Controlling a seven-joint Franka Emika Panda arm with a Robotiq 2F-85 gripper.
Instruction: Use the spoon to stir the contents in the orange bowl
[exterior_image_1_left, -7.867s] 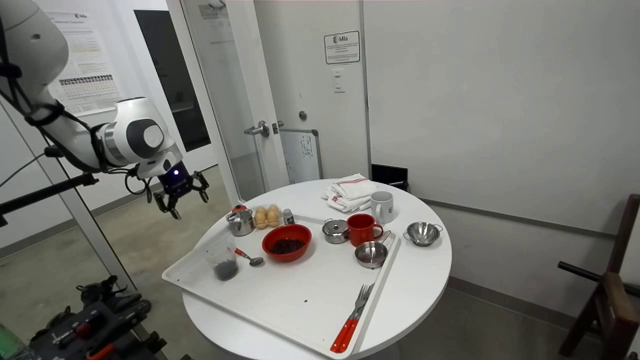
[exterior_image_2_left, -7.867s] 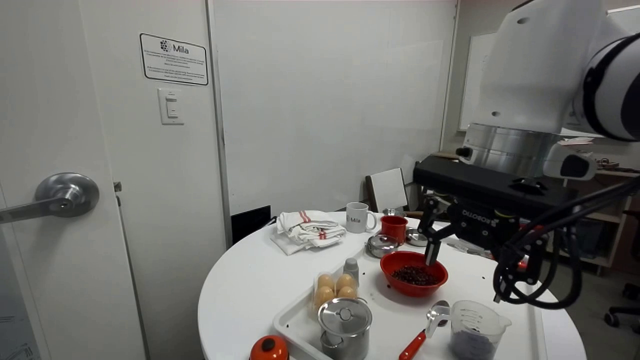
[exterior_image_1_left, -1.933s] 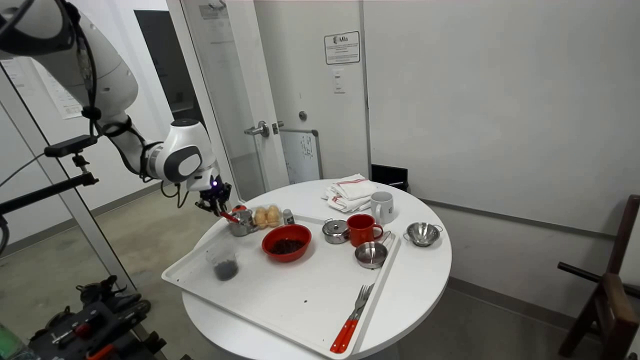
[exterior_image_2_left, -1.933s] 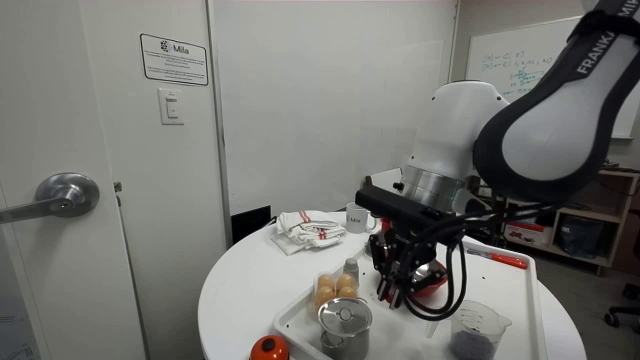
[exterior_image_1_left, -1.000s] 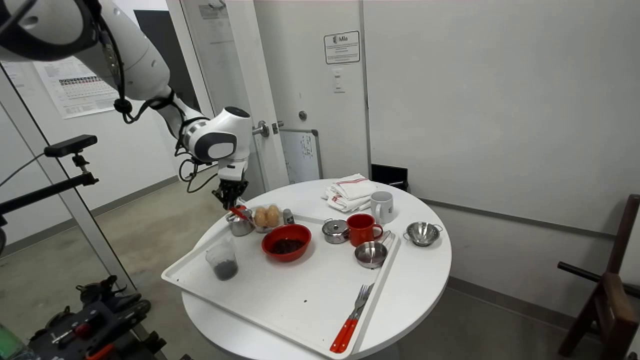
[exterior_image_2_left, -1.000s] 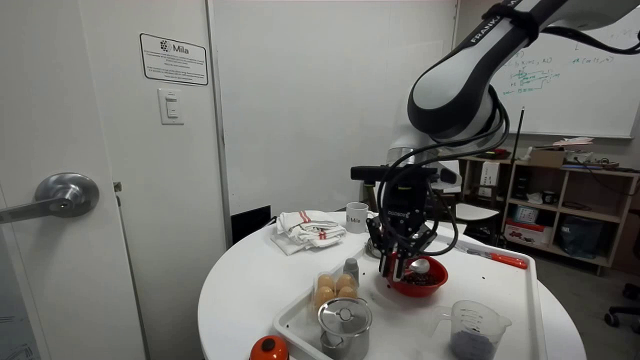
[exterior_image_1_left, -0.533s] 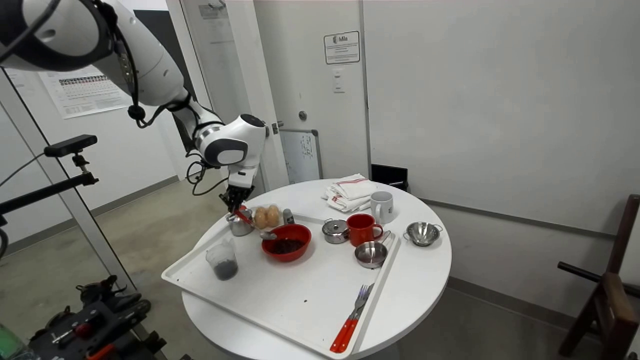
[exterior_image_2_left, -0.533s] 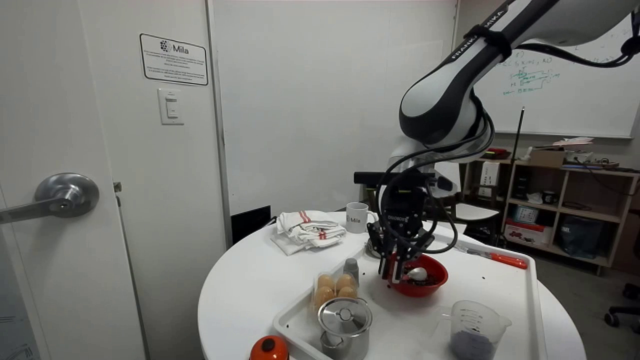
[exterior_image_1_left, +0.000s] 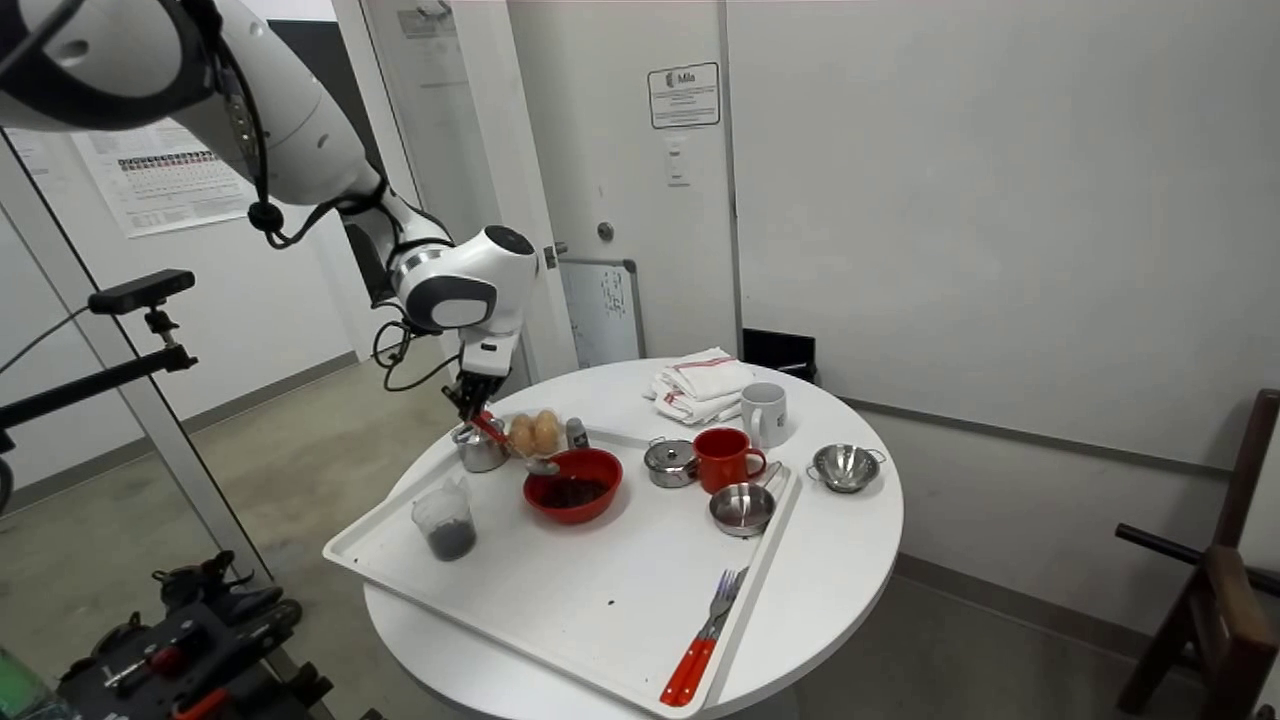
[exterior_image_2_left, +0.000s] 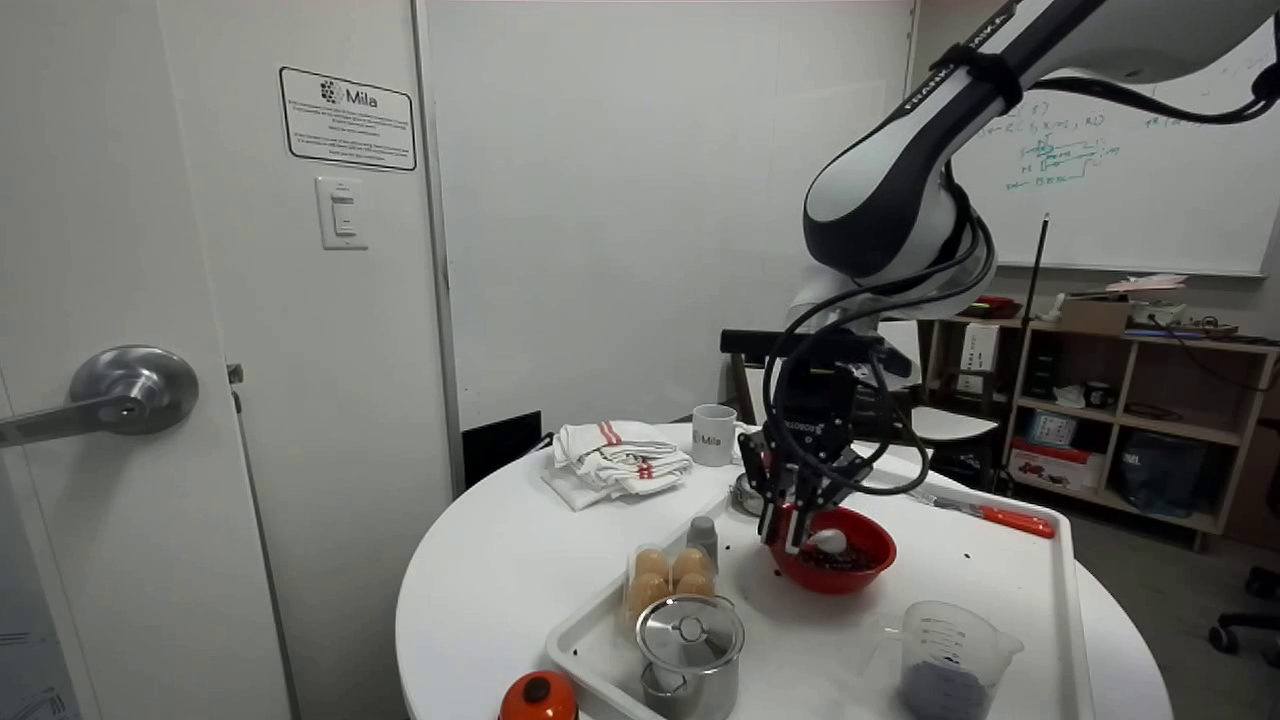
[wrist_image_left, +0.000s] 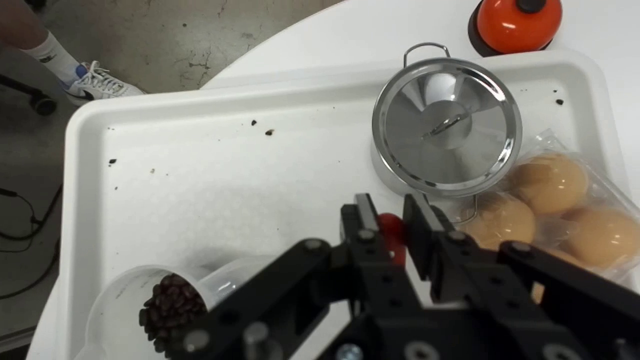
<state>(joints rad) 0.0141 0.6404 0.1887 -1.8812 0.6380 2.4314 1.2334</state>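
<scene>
In an exterior view, we're now seeing the spoon (exterior_image_1_left: 541, 466) slanting down at the rim of the orange bowl (exterior_image_1_left: 574, 513), no longer lying on the tray (exterior_image_1_left: 560, 600). In an exterior view, its head (exterior_image_2_left: 829, 541) is showing against the dark contents (exterior_image_2_left: 850, 558); we're not sure it's touching. In the wrist view, the gripper (wrist_image_left: 391, 215) is pinching the red handle (wrist_image_left: 391, 227). So grabbing's looking done; we're guessing stirring's next.

And there's "Mila" on the wall sign (exterior_image_2_left: 348, 118) in both exterior views (its smaller lines too fine to read), with "Mila" again on the white mug (exterior_image_2_left: 711, 436)! "FRANKA" runs up the robot arm (exterior_image_2_left: 900, 185), "MIKA" beyond the black strap (exterior_image_2_left: 978, 76), and part of "ROBOTIQ" shows on the gripper (exterior_image_2_left: 781, 530). Over in the wrist view, the white sneaker (wrist_image_left: 102, 87) carries a black swoosh.
</scene>
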